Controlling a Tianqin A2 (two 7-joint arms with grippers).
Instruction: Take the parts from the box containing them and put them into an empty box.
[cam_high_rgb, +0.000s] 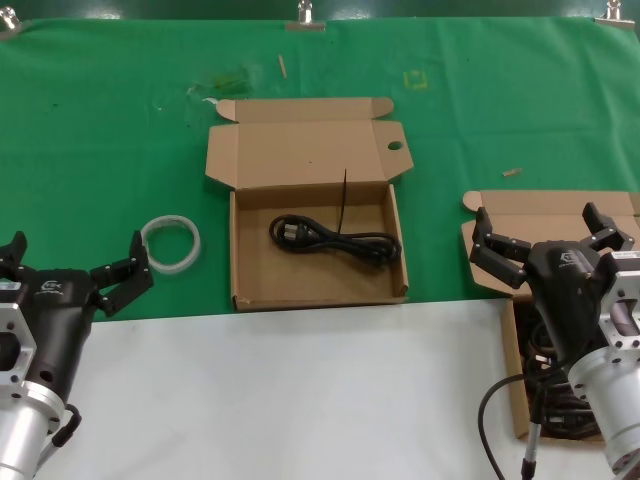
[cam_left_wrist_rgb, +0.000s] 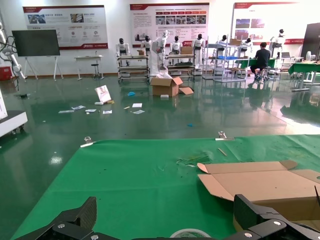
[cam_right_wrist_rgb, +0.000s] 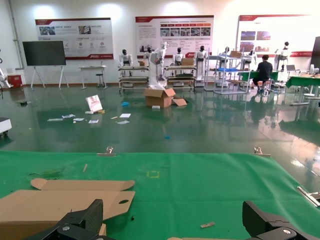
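Setting: a green cloth-covered table (cam_high_rgb: 120, 120) with a white front strip, seen from the robot's head; an exhibition hall with posters and shelving fills the background of both wrist views.

Centre box: a shallow brown cardboard mailer box with a small round hole in its raised lid flap (cam_high_rgb: 318, 245) lies open mid-table, lid tilted back toward the far edge.

Cord in centre box: one thin black power cord with a moulded plug (cam_high_rgb: 335, 240) lies coiled on the floor of that box, plug end toward the robot's left.

Right box: a second brown cardboard mailer box with a plain lid flap (cam_high_rgb: 560, 205) sits at the robot's right, largely hidden behind the right arm; dark cords (cam_high_rgb: 560, 410) show inside it beneath the arm.

Right gripper: the black right gripper (cam_high_rgb: 552, 240) hangs above the right box, fingers spread wide, grasping nothing.

Left gripper: the black left gripper (cam_high_rgb: 70, 270) waits at the robot's left over the table's front edge, fingers splayed apart and empty.

Ring: a white ring (cam_high_rgb: 171, 243) lies on the cloth just beside the left gripper's fingertip, between it and the centre box.
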